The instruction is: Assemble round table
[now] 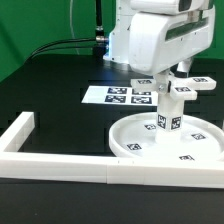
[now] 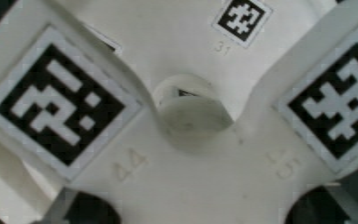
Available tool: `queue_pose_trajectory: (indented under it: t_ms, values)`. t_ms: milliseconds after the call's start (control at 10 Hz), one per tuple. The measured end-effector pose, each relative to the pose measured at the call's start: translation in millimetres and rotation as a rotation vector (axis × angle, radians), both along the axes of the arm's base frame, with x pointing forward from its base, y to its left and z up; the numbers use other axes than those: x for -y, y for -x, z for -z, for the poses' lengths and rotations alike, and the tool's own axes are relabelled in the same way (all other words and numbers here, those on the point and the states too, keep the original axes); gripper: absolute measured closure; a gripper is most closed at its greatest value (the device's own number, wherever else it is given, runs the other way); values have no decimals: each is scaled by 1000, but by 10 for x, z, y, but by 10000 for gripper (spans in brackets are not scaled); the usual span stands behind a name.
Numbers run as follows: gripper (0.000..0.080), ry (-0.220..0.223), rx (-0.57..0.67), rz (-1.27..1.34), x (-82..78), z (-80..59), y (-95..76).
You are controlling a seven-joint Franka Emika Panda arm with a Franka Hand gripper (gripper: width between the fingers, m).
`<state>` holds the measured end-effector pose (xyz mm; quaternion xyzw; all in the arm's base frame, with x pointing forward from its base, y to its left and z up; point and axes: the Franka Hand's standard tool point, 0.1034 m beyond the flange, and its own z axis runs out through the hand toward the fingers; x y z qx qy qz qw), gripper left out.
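Above round disc [image 1: 168,142], leg [image 1: 167,116] upright w/ cross piece [image 1: 180,88]; pincer [image 1: 172,72] state unclear.

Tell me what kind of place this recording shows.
Probably a robotics lab bench: a black table bounded by a white bar frame, a marker board of printed tags, and tagged white furniture parts such as the disc.

White round disc [image 1: 170,143], black-and-white tagged cross-shaped piece [image 1: 180,86], black table [image 1: 50,95]
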<state>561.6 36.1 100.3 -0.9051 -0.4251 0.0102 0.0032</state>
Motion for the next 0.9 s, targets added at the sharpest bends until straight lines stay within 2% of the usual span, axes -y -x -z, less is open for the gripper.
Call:
queue_pose_trajectory:
  t_ms: [500,900]
  values:
    - [354,6,1,358,-1,5,1]
    - [354,-57,-23,957,-33,17,21]
